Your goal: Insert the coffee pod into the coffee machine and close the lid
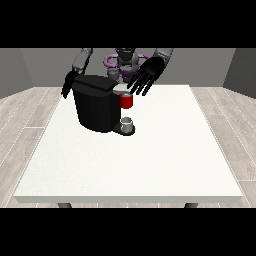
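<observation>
Two hands of mine reach over the white table [165, 165] toward the black coffee machine [95, 107], which stands at the far left part of the tabletop. My hand at the view's right [148, 74] hangs just above the machine's front head, its fingers spread straight and pointing down toward the pale lid area [120, 89]; it has hold of nothing. Below that lid the red front section [127, 101] of the brew head shows, and under it a small grey cup [127, 122] sits on the machine's base. My hand at the view's left [67, 84] is beside the machine's back corner, mostly in view, with its fingers pointing down. I cannot make out the coffee pod as a separate thing.
</observation>
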Robot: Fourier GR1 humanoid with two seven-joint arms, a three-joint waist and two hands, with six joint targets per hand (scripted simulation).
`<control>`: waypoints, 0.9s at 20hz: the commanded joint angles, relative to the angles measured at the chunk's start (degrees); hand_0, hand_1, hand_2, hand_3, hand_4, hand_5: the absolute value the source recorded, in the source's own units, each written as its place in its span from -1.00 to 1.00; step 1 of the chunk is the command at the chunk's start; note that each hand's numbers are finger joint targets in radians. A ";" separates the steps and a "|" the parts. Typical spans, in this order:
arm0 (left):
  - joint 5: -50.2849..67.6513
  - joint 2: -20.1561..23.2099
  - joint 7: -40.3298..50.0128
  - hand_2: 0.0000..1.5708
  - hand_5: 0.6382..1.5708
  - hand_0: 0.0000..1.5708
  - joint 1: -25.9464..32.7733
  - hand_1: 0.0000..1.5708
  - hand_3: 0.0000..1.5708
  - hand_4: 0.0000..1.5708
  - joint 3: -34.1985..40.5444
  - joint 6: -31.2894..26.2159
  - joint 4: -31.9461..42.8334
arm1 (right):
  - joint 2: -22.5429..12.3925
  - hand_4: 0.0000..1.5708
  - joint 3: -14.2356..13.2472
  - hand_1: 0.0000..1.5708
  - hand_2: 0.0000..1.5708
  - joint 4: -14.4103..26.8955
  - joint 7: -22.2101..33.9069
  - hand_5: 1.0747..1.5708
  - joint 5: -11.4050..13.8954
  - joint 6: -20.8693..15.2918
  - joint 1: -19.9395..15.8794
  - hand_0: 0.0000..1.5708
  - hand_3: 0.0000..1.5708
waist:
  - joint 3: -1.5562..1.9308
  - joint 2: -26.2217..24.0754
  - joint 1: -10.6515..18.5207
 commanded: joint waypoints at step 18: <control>26.91 -22.82 -7.27 -1.00 1.00 -1.00 32.89 -1.00 -1.00 -0.50 18.05 -3.03 2.03 | 0.22 -1.00 1.64 -1.00 -1.00 -5.75 0.24 1.00 -6.06 8.73 10.66 -1.00 -1.00 | -0.10 -29.17 16.40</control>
